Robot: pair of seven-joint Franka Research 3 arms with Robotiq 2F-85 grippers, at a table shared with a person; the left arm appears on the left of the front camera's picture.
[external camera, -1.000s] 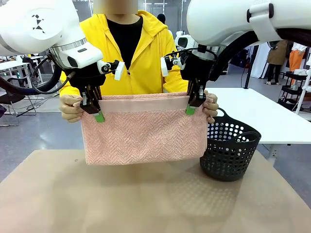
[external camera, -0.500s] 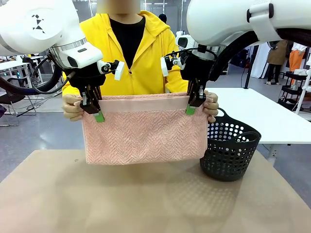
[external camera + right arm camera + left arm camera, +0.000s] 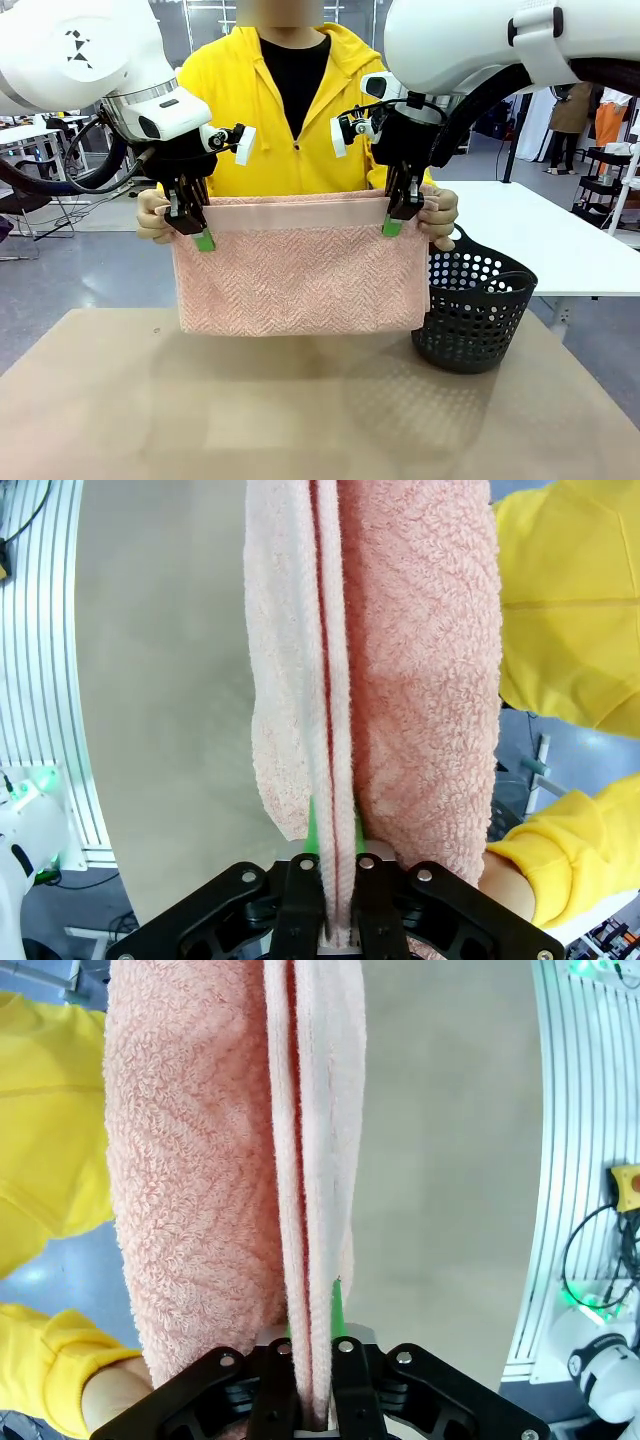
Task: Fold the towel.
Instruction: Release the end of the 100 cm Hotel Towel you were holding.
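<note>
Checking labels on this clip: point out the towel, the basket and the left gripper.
towel (image 3: pixel 300 280), front view, middle of its hanging face.
basket (image 3: pixel 472 325), front view, perforated side wall.
left gripper (image 3: pixel 200 237), front view, between its fingertips.

Grey floor (image 3: pixel 60 275), white table (image 3: pixel 540 235), tan tabletop (image 3: pixel 300 420)

A black perforated plastic basket (image 3: pixel 473 310) stands on the right part of the tan table (image 3: pixel 300 410), in front of a white table (image 3: pixel 545 235), while a person (image 3: pixel 290 120) in a yellow hooded jacket over a black top stands at the far side.
</note>
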